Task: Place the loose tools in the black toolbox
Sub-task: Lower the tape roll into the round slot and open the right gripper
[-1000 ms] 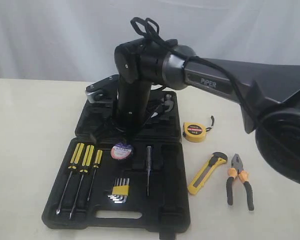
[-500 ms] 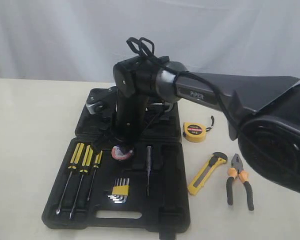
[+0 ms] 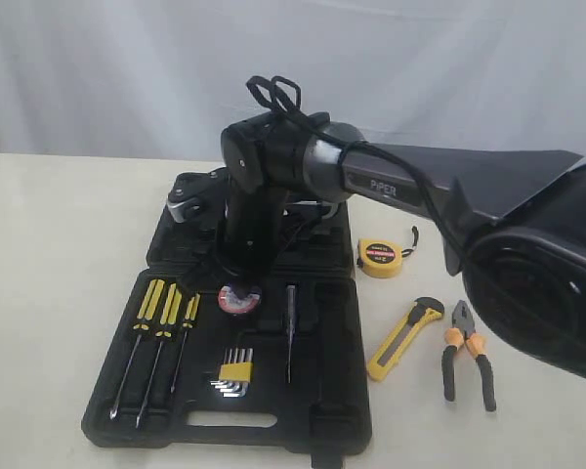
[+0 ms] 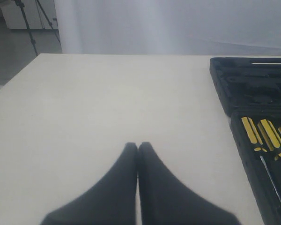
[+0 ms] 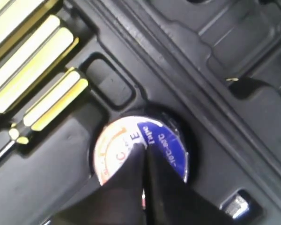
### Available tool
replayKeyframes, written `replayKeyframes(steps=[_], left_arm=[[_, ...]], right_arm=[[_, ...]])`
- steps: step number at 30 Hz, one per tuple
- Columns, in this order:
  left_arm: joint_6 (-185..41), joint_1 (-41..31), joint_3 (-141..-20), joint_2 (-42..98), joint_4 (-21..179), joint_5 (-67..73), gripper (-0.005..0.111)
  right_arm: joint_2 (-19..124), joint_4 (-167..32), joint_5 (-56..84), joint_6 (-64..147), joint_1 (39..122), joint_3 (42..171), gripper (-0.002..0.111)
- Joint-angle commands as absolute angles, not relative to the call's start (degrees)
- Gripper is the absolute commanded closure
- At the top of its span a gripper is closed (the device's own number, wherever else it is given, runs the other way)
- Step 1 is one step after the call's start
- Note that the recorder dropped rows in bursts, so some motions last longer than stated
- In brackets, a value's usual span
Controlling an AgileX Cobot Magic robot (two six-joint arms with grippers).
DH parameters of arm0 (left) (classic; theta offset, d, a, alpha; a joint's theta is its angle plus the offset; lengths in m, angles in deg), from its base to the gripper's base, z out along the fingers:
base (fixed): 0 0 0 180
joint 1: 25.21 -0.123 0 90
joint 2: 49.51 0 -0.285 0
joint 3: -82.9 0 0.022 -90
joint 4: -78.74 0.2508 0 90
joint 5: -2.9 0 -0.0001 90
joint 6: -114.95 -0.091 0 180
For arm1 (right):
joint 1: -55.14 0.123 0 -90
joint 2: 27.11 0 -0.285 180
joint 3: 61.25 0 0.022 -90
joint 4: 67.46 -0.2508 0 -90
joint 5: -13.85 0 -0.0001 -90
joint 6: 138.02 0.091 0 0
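The black toolbox (image 3: 322, 391) lies open on the table. The black tape roll (image 3: 239, 298) sits in a round recess of the box's tray. My right gripper (image 5: 143, 149) is shut, its tips resting on the white-and-purple label of the tape roll (image 5: 168, 140), with nothing between the fingers. On the table right of the box lie the yellow tape measure (image 3: 380, 258), the yellow-black utility knife (image 3: 403, 338) and the orange-handled pliers (image 3: 466, 362). My left gripper (image 4: 137, 146) is shut and empty over bare table, left of the toolbox (image 4: 253, 79).
Yellow-black screwdrivers (image 3: 161, 322) and a yellow holder of hex keys (image 3: 234, 374) sit in the tray, with a thin probe-like tool (image 3: 290, 332) beside them. The right arm (image 3: 391, 186) reaches across above the box's lid. A white curtain hangs behind the table.
The right arm has come down and slightly left, bringing its shut gripper onto the tape roll, which now sits lower in its recess. The other tools have not moved.
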State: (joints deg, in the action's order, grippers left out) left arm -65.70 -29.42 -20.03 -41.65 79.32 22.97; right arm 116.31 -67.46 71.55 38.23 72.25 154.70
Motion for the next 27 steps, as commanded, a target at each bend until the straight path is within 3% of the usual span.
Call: replayKeyframes(steps=[1, 18, 27], left_arm=[[-65.46, -29.14, -19.89, -41.72, 78.74, 22.52, 0.107], [-65.46, -29.14, -19.89, -41.72, 78.74, 22.52, 0.107], [-65.46, -29.14, -19.89, -41.72, 78.74, 22.52, 0.107]], right_arm=[[114.96, -66.73, 69.68, 37.7, 71.92, 154.73, 0.109], [118.89, -64.78, 68.73, 37.7, 71.92, 154.73, 0.109], [114.17, -64.78, 73.32, 37.7, 71.92, 154.73, 0.109]])
